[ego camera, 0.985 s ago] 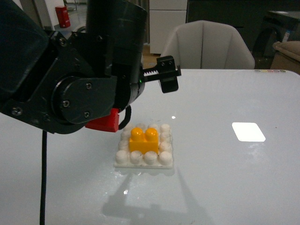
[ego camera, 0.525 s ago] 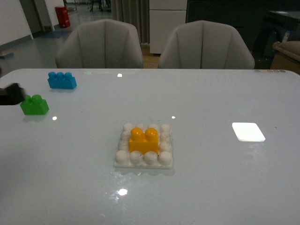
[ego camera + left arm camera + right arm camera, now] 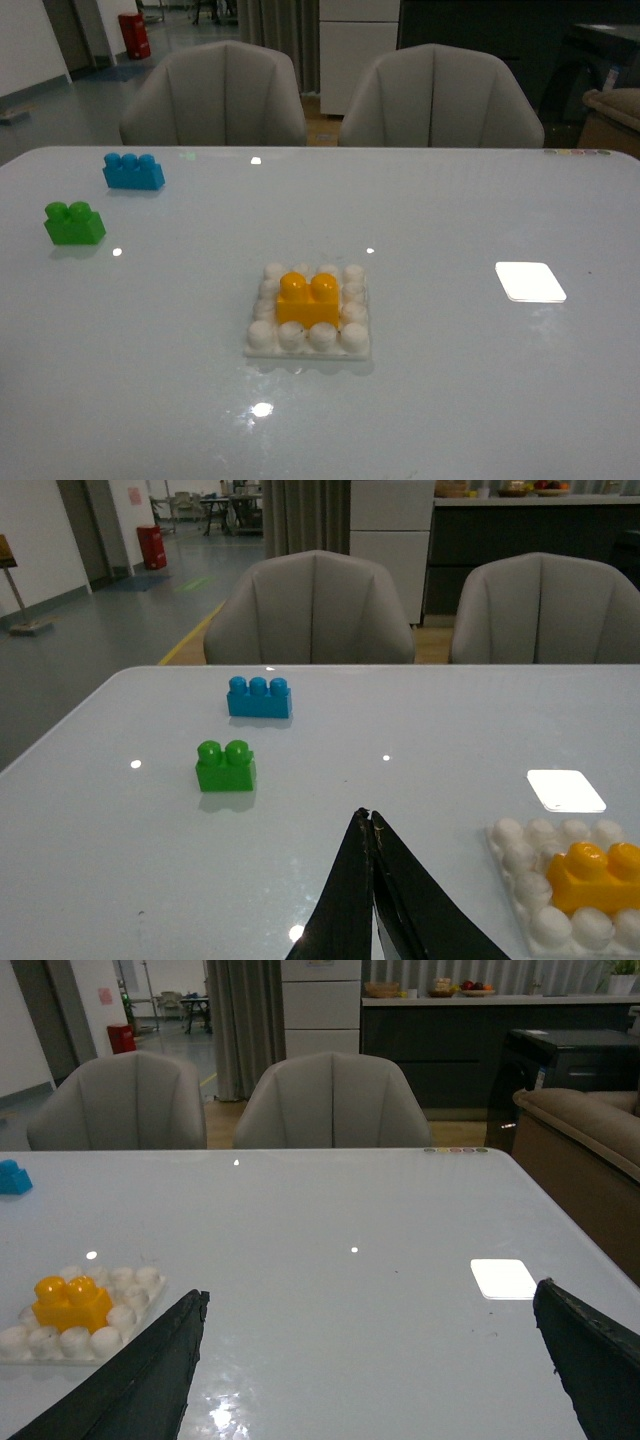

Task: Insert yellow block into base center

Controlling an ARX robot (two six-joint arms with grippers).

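Above table: left gripper (image 3: 371, 825) clenched, empty; right gripper (image 3: 370, 1360) spread wide, empty.

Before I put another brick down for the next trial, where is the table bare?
Bare: the wide stretch between the base and the white patch, the near edge in front of the base, and the far right by the chairs. The far left holds the green brick and blue brick.

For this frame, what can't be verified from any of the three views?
- Whether the yellow block is pressed fully onto the base: its underside is hidden by the surrounding studs in every view.
- Base's near corner: cut off by the frame edge in the left wrist view.
- Blue brick: cut by the edge in the right wrist view.
- Both arms: out of the front view.
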